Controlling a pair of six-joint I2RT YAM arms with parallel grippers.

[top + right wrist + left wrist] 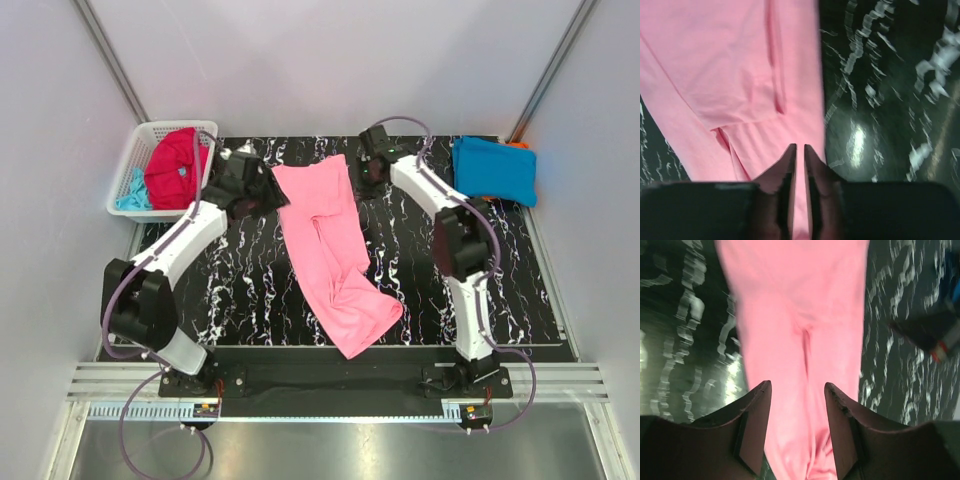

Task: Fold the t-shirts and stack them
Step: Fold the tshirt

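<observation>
Basket (135,150): at ten o'clock of the table, on the corner of the black top. It holds the red shirt (175,168) and the aqua shirt (130,195), both crumpled; I judge they wait there for their turn.
Left pincer (797,390): the jaws stand half open, nothing between them. It hangs over the left side of the pink shirt, at eleven o'clock of the cloth.
Pink shirt (330,250): in the middle of the table, a long strip from twelve o'clock down toward five o'clock, the sides folded in and the low end wrinkled. I think it lies there because it is the one being folded now.
Right pincer (800,147): the jaws are narrow, almost together, above the right edge of the pink shirt at one o'clock. To me it looks empty, clear of the cloth.
Blue shirt (493,170): at two o'clock, folded flat, with the orange shirt (518,146) just showing under it. This corner serves as the stack.
Table (250,280): black with white veins, shiny, flat.
Walls (320,60): plain pale panels on three sides.
</observation>
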